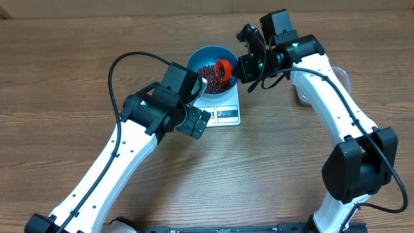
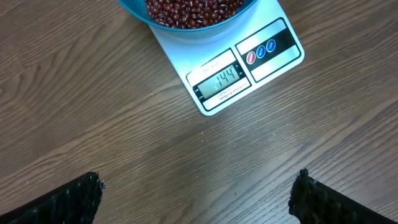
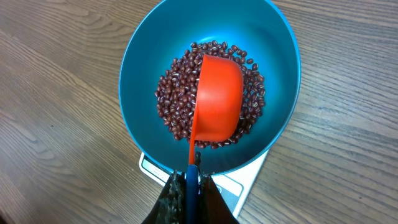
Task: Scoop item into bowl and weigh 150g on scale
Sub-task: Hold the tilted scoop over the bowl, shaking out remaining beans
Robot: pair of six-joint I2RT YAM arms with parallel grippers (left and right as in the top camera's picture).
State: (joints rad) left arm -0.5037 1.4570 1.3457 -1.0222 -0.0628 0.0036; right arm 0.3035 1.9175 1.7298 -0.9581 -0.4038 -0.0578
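- The bowl point(image 3: 261, 31) sits on the scale point(image 2: 273, 59), near the middle of the tabletop point(image 1: 65, 77).
- The beans point(image 3: 174, 99) lie in a loose heap in the bottom of the bowl, so most of the scooping looks done.
- My right pincer point(image 3: 191, 180) is clamped tight on the handle of the orange scoop point(image 3: 219, 93). The scoop is tipped on its side over the heap, inside the bowl's rim.
- I can't see into the scoop, so I can't tell whether any beans are left in it.
- My left pincer point(image 2: 196, 199) is spread wide and holds nothing. It hovers over bare tabletop just in front of the scale.
- The display point(image 2: 224, 79) reads 144 as best I can make out, a little short of the target.
- I judge what's left is a small top-up, perhaps part of a scoop, then a check of the reading.
- The risk now is overshooting, so the next pour should be a light one.
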